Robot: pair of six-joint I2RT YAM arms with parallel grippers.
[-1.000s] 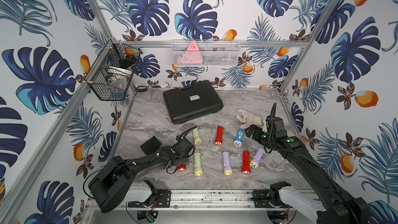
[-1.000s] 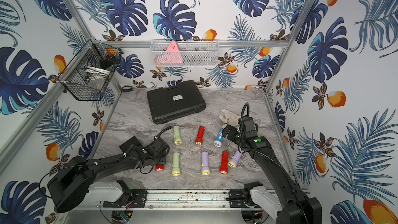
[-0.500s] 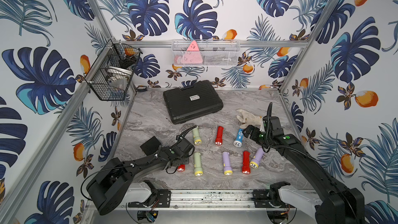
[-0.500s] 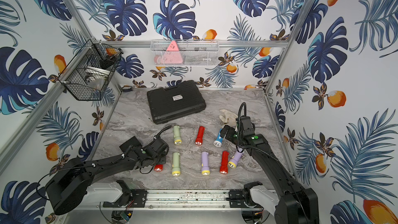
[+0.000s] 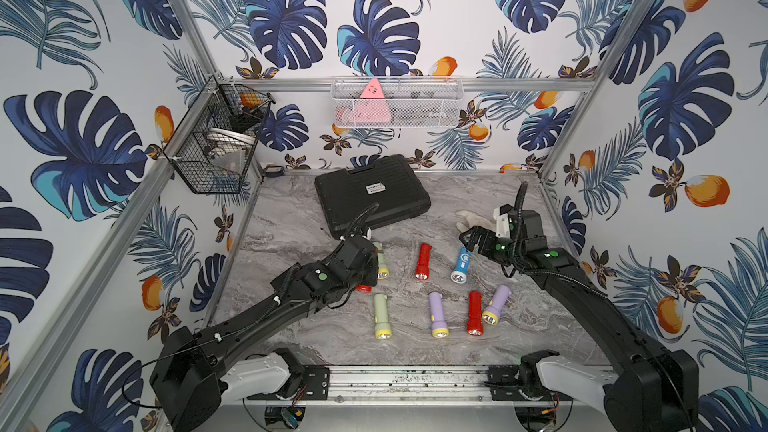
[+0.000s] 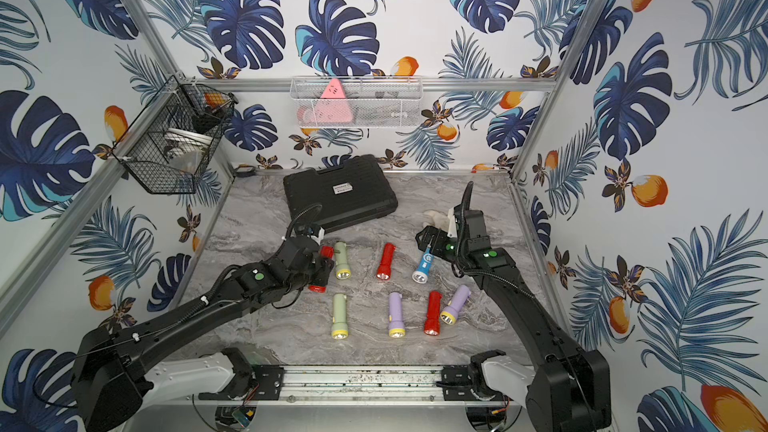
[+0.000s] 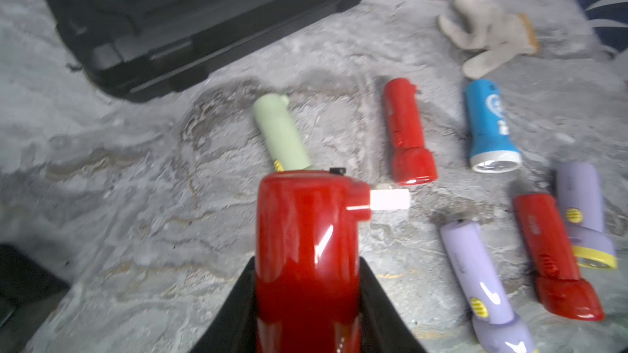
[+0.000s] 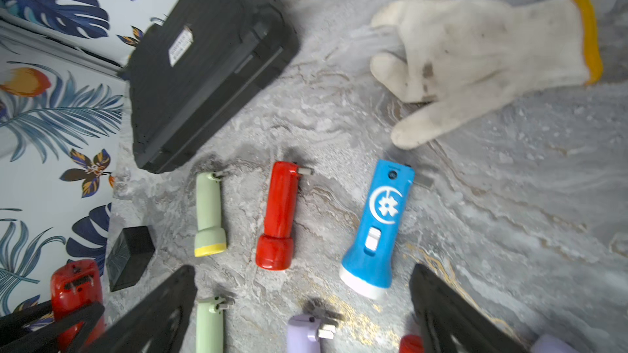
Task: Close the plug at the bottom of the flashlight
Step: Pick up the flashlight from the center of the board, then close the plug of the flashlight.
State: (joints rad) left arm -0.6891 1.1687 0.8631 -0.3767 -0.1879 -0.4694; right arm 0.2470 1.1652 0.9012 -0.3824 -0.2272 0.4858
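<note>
Clamping a glossy red flashlight [image 6: 326,252] between narrowly parted jaws, the left gripper [image 6: 322,270] sits across its middle in the top right view, with the flashlight's two ends showing on either side. The right gripper [image 5: 467,238] is spread wide and empty just above a blue flashlight [image 5: 460,263].

From the left wrist, the red body runs out ahead of the black fingers [image 7: 239,303]. A white plug [image 7: 389,200] juts sideways from its far end, not folded in.

From the right wrist, the held flashlight appears off to one side, beyond the open gripper's finger [image 8: 159,303].
</note>
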